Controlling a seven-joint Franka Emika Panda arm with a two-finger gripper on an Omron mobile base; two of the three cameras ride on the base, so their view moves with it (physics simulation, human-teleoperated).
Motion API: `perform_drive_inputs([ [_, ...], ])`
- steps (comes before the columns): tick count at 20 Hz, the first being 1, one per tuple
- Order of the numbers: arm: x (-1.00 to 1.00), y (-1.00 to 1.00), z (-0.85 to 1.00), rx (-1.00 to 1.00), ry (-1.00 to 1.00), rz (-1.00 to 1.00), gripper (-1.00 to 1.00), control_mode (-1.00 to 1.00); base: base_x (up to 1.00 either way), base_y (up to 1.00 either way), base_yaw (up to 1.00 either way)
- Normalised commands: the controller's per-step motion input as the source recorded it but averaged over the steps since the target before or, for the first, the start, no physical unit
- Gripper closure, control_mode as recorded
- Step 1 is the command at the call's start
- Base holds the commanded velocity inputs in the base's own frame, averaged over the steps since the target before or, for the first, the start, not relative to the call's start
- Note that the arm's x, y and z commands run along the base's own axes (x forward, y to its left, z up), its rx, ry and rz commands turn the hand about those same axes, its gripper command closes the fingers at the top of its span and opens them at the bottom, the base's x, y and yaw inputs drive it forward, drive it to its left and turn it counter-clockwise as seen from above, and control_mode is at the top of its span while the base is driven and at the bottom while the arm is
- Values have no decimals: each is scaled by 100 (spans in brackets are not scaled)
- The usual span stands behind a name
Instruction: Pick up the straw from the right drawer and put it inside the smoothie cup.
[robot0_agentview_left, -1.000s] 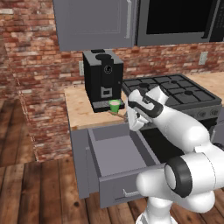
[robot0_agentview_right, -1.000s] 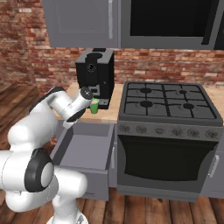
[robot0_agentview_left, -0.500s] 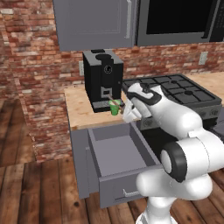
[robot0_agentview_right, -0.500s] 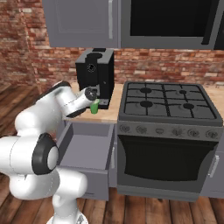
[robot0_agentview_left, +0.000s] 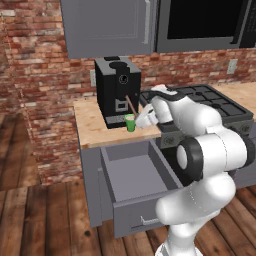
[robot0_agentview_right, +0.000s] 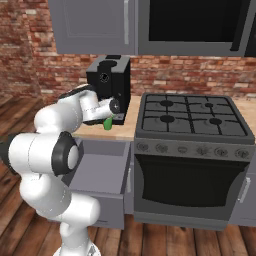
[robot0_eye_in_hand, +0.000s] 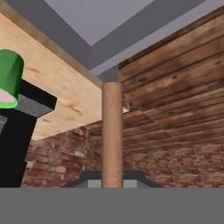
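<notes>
Your tool (robot0_agentview_left: 140, 119) is closed on the straw (robot0_agentview_left: 131, 104), which slants up over the smoothie cup (robot0_agentview_left: 130, 122) on the counter (robot0_agentview_left: 95, 122). The straw looks light, stiff and thin, so it may pivot; keep the hold at its end.

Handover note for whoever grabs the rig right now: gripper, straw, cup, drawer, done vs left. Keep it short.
Gripper: shut on the straw, held tilted above the counter.
Smoothie cup: upright on the counter in front of the coffee machine; the straw's lower end is in the gripper beside it, not inside.
Right drawer: pulled open.
Done: straw picked from drawer, carried to cup.
Left: put straw in cup, release, retract.
</notes>
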Motion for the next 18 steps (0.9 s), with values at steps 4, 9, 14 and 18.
perform_drive_inputs([
  [4, 37, 0, 0, 21, -4, -2, 100, -100, 0, 0, 0],
  [9, 35, 0, 0, 17, -9, -1, 100, -100, 0, 0, 0],
  [14, 43, -3, 0, 11, -1, -3, 100, -100, 0, 0, 0],
  [18, 40, -16, 1, 5, 0, -3, 100, -100, 0, 0, 0],
])
